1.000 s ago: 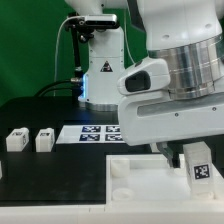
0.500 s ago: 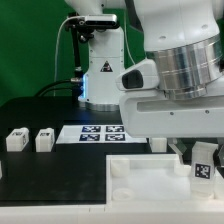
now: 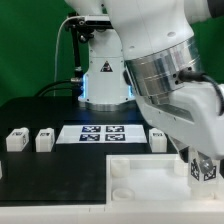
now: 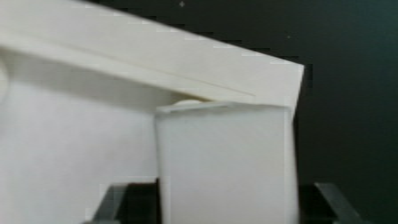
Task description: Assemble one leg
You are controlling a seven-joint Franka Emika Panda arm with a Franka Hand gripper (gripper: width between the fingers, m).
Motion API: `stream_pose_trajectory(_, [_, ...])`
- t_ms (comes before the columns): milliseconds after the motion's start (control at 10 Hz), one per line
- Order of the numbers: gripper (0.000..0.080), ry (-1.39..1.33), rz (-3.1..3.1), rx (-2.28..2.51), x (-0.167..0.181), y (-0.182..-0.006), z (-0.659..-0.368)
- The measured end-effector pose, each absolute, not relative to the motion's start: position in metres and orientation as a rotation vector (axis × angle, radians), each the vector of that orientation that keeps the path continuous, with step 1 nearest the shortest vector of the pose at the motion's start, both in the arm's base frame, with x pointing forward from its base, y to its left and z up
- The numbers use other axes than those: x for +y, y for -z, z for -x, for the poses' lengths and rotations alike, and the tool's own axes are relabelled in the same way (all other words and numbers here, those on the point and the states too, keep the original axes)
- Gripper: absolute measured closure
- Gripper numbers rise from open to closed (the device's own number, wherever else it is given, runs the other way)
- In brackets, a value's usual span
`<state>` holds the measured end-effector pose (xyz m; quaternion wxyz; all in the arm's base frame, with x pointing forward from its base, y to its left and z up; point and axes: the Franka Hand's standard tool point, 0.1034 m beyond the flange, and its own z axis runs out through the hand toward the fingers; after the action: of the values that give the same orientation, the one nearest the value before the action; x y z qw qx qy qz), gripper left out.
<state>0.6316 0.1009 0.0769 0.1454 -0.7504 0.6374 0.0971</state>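
My gripper (image 3: 203, 160) is shut on a leg (image 3: 203, 170), a small white block whose tag faces the camera. It holds the leg low at the exterior view's right, over the right corner of the large flat white square piece (image 3: 140, 178). In the wrist view the leg (image 4: 222, 160) stands between my dark fingers (image 4: 125, 202), its far end right at the corner of the flat piece (image 4: 125, 70). Two more legs (image 3: 15, 140) (image 3: 44, 140) stand at the left and another (image 3: 157, 137) behind the flat piece.
The marker board (image 3: 100, 132) lies on the black table between the loose legs. The robot's base (image 3: 100, 70) stands behind it, in front of a green backdrop. My arm's bulk hides the upper right of the exterior view.
My arm has tilted and turned the gripper nearly in place. The held leg has barely shifted and stays low over the flat piece's corner.
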Motion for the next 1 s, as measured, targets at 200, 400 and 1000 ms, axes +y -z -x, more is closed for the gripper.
stream_pose_trajectory(200, [0.0486,-0.306,2.074,1.923,0.1013,-0.0768,-0.6307])
stream_pose_trajectory(400, [0.0483,-0.295,2.162,1.823,0.1012,-0.0760,-0.6294])
stream_pose_trajectory(1000, [0.0151,-0.158,2.728,0.879,0.1031,-0.0762,-0.6262])
